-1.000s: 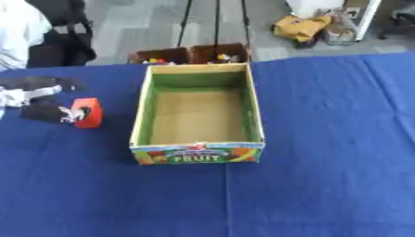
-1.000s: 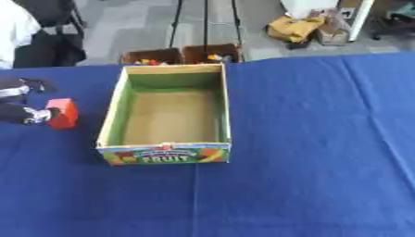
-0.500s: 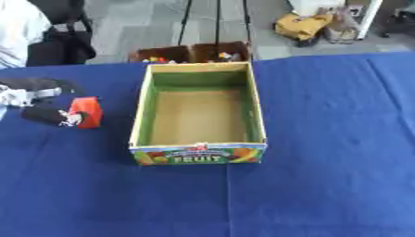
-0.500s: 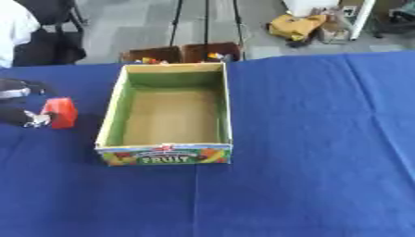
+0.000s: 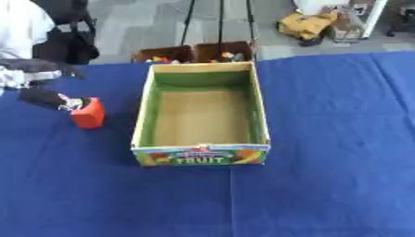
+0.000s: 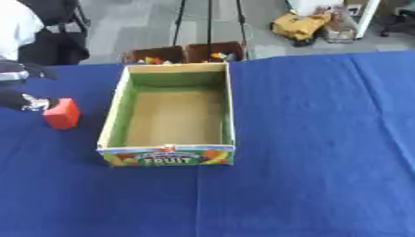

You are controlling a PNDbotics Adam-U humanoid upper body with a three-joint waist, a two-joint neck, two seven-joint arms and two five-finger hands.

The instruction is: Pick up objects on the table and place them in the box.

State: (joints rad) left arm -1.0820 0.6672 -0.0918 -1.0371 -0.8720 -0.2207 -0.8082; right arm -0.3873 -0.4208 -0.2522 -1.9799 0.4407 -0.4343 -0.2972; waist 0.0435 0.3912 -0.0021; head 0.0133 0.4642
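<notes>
A red block [image 5: 87,114] stands on the blue table [image 5: 324,176], just left of the cardboard fruit box [image 5: 144,115]. The box is open-topped with green inner walls, and nothing lies in it. My left hand [image 5: 39,95] comes in from the left edge. Its lower fingertip [image 5: 71,103] touches the block's upper left corner. Its upper fingers [image 5: 45,67] stretch out well above the block, apart from it, so the hand is open. My right hand shows in neither view.
Beyond the table's far edge stand two brown bins [image 5: 196,52] with small coloured items, and tripod legs rise behind them. A person in white [image 5: 20,28] is at the far left corner. Blue tablecloth stretches right of the box and in front of it.
The upper fingers of my left hand have stayed apart from the block, keeping the hand open. The red block and the box have stayed in place.
</notes>
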